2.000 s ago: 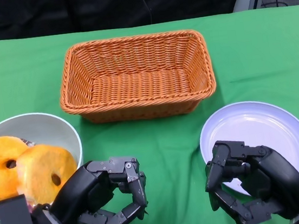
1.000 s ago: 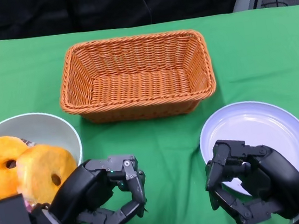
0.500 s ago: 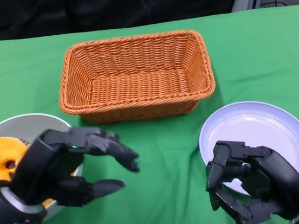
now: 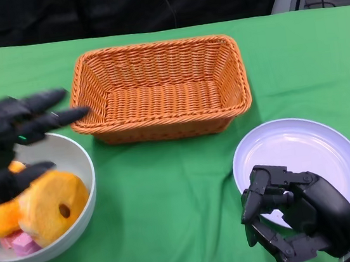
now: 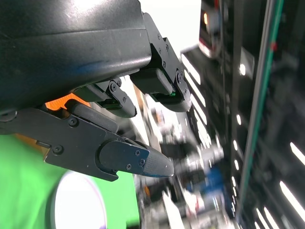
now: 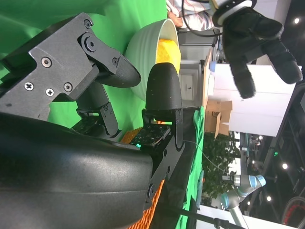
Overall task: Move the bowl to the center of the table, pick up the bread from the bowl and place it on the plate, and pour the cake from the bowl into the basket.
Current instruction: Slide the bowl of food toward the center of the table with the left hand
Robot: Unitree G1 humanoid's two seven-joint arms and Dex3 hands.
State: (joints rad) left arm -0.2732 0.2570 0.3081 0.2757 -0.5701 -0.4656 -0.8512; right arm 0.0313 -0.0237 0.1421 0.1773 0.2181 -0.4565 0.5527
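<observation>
My left hand (image 4: 11,148) rises above the bowl (image 4: 76,157), fingers spreading, while my right hand (image 4: 294,218), curled closed and empty, waits well away from the bowl.

Bowl (image 4: 69,150) partly behind blurred left hand (image 4: 10,141)

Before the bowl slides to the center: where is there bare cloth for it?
Bare cloth lies between the bowl, basket and plate. The left hand crowds the bowl, and the right hand overlaps the plate's near rim.
</observation>
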